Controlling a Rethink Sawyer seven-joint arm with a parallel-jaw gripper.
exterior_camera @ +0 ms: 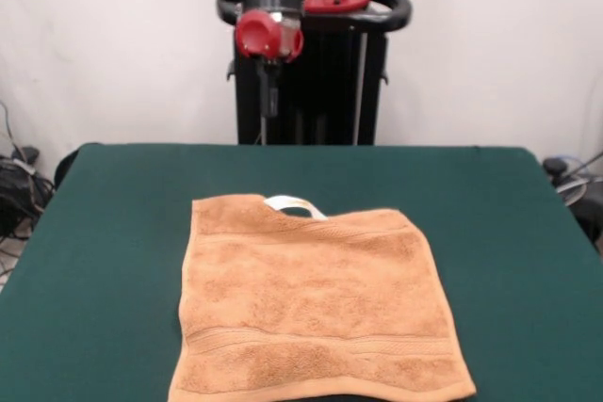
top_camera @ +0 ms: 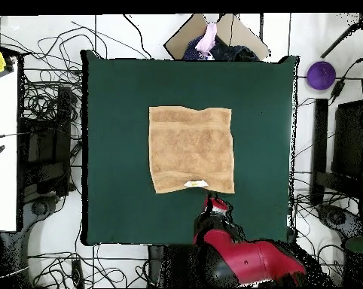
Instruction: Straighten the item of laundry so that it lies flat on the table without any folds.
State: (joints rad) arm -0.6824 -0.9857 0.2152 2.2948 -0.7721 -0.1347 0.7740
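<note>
The peach-orange towel (exterior_camera: 316,308) lies spread out on the dark green table (exterior_camera: 104,233), with border bands near its near and far edges. Its small white tag (exterior_camera: 294,204) sticks out at the far edge, where the edge dips slightly. In the overhead view the towel (top_camera: 192,149) is near the table's (top_camera: 113,113) middle, with the tag (top_camera: 195,183) on the side toward the robot. The gripper (exterior_camera: 269,105) hangs empty, raised above the table's far side, apart from the towel. From above the gripper (top_camera: 212,202) is just beyond the tag edge.
The black pedestal (exterior_camera: 316,82) stands behind the table's far edge. Cables cover the floor around the table (top_camera: 49,150). A cardboard piece with clothes (top_camera: 215,41) and a purple object (top_camera: 321,74) lie off the table.
</note>
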